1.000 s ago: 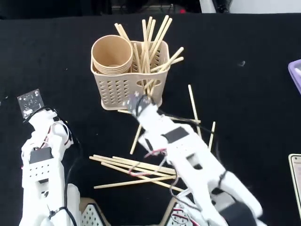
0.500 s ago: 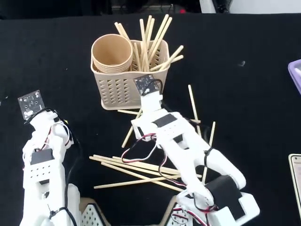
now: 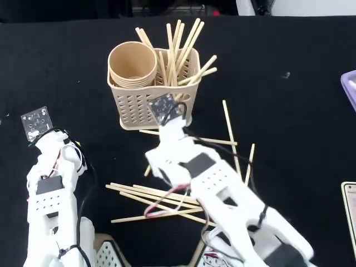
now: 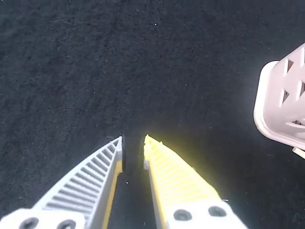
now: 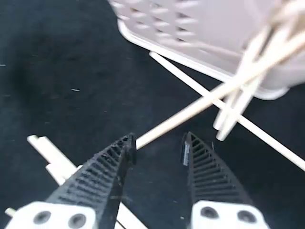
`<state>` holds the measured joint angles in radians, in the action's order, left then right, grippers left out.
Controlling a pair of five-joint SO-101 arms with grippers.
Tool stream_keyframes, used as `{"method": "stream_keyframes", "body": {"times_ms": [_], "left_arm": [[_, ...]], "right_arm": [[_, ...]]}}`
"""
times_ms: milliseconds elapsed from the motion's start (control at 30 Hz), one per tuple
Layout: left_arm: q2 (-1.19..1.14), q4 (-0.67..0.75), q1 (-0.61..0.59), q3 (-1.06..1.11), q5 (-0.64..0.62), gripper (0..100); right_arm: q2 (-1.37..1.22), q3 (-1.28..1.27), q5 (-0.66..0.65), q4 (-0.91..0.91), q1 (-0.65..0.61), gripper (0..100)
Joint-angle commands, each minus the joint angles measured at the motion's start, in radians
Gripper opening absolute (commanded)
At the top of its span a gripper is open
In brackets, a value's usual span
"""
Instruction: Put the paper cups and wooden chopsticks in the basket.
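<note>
The right pincer (image 5: 158,138) hangs open over a loose chopstick (image 5: 190,111) beside the basket (image 5: 214,28). I think it must pinch next.

Bright, even light with only faint shadows.

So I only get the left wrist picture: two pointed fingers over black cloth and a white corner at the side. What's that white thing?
Observer: The basket. The high view shows stacked paper cups in it.
Operator: Just cups?
Observer: No, a bundle of chopsticks stands beside them.
Operator: So is the job done?
Observer: Not yet; loose chopsticks lie in front of the basket.
Operator: And the other arm?
Observer: The right gripper is open, with one chopstick's end by its tips.
</note>
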<state>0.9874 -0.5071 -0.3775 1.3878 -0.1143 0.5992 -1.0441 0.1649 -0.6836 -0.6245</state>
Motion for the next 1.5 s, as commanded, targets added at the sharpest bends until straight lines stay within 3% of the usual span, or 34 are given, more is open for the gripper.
{"method": "stream_keyframes", "body": {"times_ms": [0, 167, 400, 600, 767, 1000, 1233, 1467], "left_arm": [[0.023, 0.020, -0.007, -0.012, -0.008, 8], [0.023, 0.018, -0.008, -0.012, -0.006, 8], [0.023, 0.020, -0.007, -0.012, -0.006, 8], [0.023, 0.020, -0.005, -0.012, -0.006, 8], [0.023, 0.020, -0.008, -0.012, -0.006, 8], [0.023, 0.020, -0.008, -0.012, -0.006, 8], [0.023, 0.017, -0.008, -0.012, -0.005, 8], [0.023, 0.020, -0.008, -0.012, -0.003, 8]], "right_arm": [[0.059, -0.047, 0.008, 0.103, -0.025, 15.9], [0.067, -0.104, -0.037, 0.097, 0.064, 15.9], [0.067, -0.053, -0.420, -0.089, 0.368, 16.0], [0.059, -0.048, -0.741, 0.029, 0.586, 16.2], [0.059, -0.116, -0.979, 0.109, 0.565, 16.3], [0.018, -0.097, -1.007, 0.117, 0.552, 16.4], [-0.240, 0.047, -1.013, 0.106, 0.555, 17.6], [-0.317, 0.061, -1.178, 0.106, 0.557, 25.7]]}}
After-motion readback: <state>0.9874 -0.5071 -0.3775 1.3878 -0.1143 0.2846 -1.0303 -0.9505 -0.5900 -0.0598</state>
